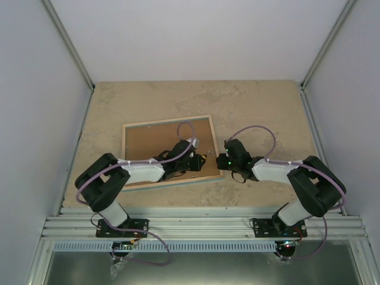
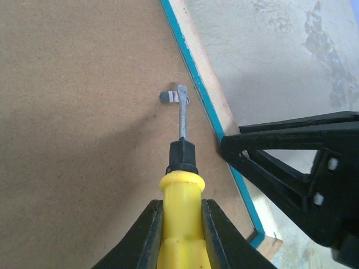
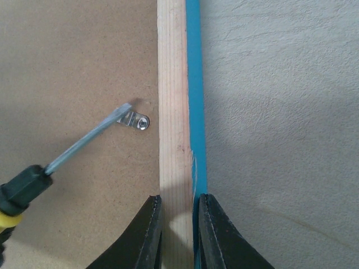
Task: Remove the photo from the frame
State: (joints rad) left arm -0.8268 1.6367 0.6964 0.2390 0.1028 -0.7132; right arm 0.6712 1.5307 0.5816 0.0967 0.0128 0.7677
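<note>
1 table (image 1: 261,107) carries the frame (image 1: 166,121), lying face down with its brown backing board (image 1: 151,139) upward. 2 grippers sit at its right edge: the right gripper (image 3: 178,197) is clamped on the wood-and-turquoise rim, and the left gripper (image 2: 179,204) is closed around a yellow-handled screwdriver (image 2: 180,190), whose tip touches a small metal clip (image 2: 168,97) on the board.

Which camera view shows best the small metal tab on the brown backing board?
The right wrist view: the metal tab is close and sharp, the screwdriver blade touching one end. The left wrist view shows it smaller, partly under the blade. In the top view it is too small to find.
</note>
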